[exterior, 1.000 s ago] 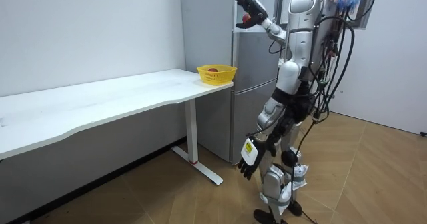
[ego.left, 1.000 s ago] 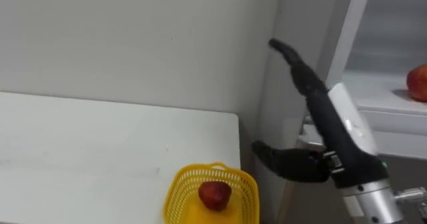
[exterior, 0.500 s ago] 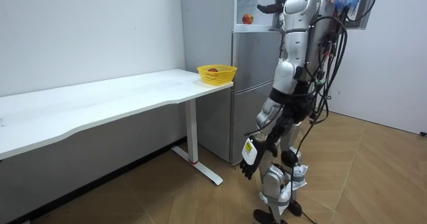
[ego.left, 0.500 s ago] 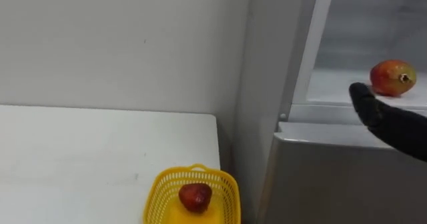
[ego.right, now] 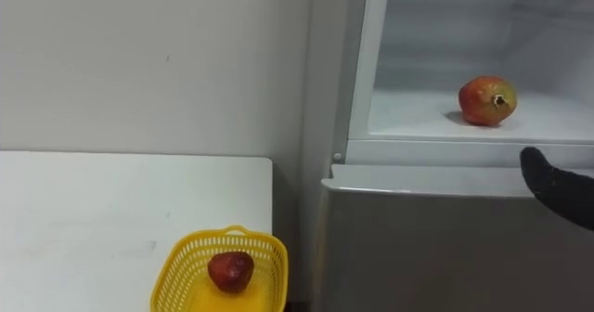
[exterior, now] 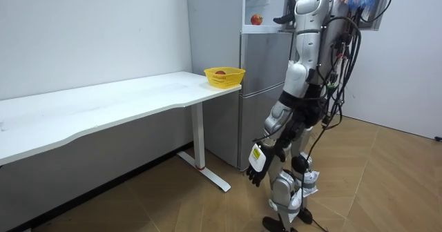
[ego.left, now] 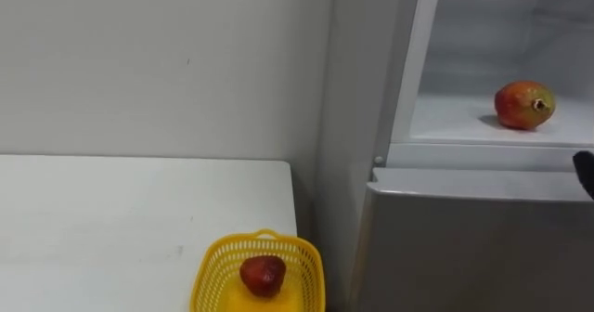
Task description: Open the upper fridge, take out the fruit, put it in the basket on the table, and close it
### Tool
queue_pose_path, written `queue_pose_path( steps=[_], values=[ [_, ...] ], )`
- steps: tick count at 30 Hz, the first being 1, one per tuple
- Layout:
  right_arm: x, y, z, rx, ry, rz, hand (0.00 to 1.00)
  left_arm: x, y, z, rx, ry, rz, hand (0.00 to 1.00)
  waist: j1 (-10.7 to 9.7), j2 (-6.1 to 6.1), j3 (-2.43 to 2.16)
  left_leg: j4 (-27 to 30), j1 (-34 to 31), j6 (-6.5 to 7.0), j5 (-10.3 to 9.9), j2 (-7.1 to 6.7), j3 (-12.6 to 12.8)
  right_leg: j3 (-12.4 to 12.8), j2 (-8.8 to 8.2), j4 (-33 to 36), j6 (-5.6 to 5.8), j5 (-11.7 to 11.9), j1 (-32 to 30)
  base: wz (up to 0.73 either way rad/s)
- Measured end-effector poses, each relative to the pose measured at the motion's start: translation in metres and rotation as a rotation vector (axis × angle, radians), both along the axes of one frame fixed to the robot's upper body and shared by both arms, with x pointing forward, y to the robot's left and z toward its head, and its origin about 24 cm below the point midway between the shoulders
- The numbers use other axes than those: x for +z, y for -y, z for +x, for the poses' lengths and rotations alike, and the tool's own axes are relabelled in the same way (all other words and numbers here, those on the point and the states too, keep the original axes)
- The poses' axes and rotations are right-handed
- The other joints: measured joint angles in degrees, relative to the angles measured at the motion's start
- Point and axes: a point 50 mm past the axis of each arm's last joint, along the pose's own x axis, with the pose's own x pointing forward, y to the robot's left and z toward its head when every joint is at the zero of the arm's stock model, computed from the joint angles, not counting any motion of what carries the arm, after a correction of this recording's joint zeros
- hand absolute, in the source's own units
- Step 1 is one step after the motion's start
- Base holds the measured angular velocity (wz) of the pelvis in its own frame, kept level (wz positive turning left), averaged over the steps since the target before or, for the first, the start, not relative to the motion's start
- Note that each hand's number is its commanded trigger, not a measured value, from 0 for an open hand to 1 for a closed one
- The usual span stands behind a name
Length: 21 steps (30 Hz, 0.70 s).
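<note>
We see a reddish fruit (ego.right: 486,100) on the upper fridge shelf (ego.right: 566,119), our right hand (ego.right: 561,191) near it, lower right; a yellow basket (ego.right: 264,256) sits near left.

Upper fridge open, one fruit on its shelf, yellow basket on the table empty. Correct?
Not empty: the yellow basket on the table holds a red fruit, as both eye views show. The rest stands: the upper fridge is open with one red-green fruit on its shelf.

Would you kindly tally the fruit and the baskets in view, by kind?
Fruit: 2, the shelf fruit and the basket fruit.
Yellow basket: 1.
Total: 3.
</note>
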Motion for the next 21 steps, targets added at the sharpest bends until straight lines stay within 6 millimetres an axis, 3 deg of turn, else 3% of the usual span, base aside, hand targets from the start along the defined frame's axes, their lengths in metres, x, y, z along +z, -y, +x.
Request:
queue_pose_path(
  steps=[5,8,10,14,21],
  values=[
    [0.016,0.012,0.018,-0.015,-0.025,-0.015,0.00,0.003,-0.008,0.002,-0.002,0.001,0.026,0.00,0.56,-1.80,-0.41,0.38,-0.33,-0.11,0.04,0.09,-0.61,-1.39,0.10,-0.98,-0.21,-0.05,0.15,0.10],
    [0.030,0.017,0.026,-0.016,-0.018,-0.032,0.00,0.003,-0.009,0.002,-0.001,0.000,0.032,0.00,0.63,-2.27,-0.64,0.75,-0.74,-0.10,0.02,-0.09,-1.53,-2.28,0.19,-0.87,-0.15,0.00,0.37,0.15],
    [0.037,0.019,0.031,-0.007,-0.020,-0.026,0.00,0.004,-0.010,0.003,-0.002,0.005,0.034,0.00,1.13,-2.38,-0.58,0.72,-0.57,-0.10,0.02,-0.11,-1.89,-2.75,0.14,-0.80,-0.11,0.03,0.71,0.13],
    [0.043,0.016,0.043,0.034,-0.041,-0.033,0.00,0.004,-0.011,0.004,-0.006,0.009,0.039,0.00,1.60,-2.64,0.05,0.65,-0.20,-0.20,-0.05,-0.10,-2.89,-3.02,-0.07,-0.87,-0.10,0.02,1.66,0.12],
    [0.035,0.025,0.059,0.098,-0.105,0.105,0.00,0.007,-0.014,-0.003,0.011,0.004,0.049,0.00,1.59,-2.76,-0.16,1.11,-1.13,-0.29,-0.11,-0.11,-3.22,-2.97,-0.03,-0.84,-0.11,0.00,1.20,0.02]
  ],
)
